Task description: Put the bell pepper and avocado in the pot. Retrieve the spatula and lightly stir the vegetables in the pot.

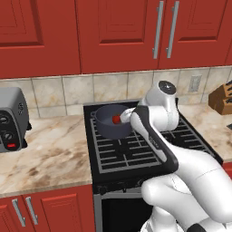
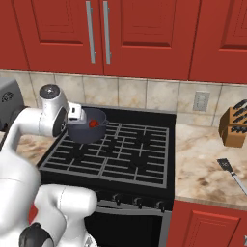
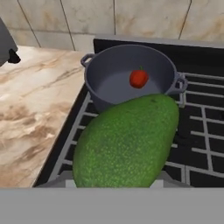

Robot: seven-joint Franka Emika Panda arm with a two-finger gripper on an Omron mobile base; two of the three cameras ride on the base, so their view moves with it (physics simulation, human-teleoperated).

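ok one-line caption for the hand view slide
Held avocado nears the pot, bell pepper already inside.

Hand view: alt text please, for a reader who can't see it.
A large green avocado fills the foreground, close to the camera, short of a grey pot on the stove. A small red bell pepper sits inside the pot; marble counter lies left.

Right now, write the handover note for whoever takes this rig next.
Gripper: shut on the avocado, carried near the pot, short of its mouth.
Pot: on the stove's rear left burner, by the marble counter.
Bell pepper: already in the pot.
Spatula: on the counter right of the stove, in front of the knife block, untouched.
Done: pepper in.
Left: drop the avocado into the pot, fetch the spatula, stir lightly.
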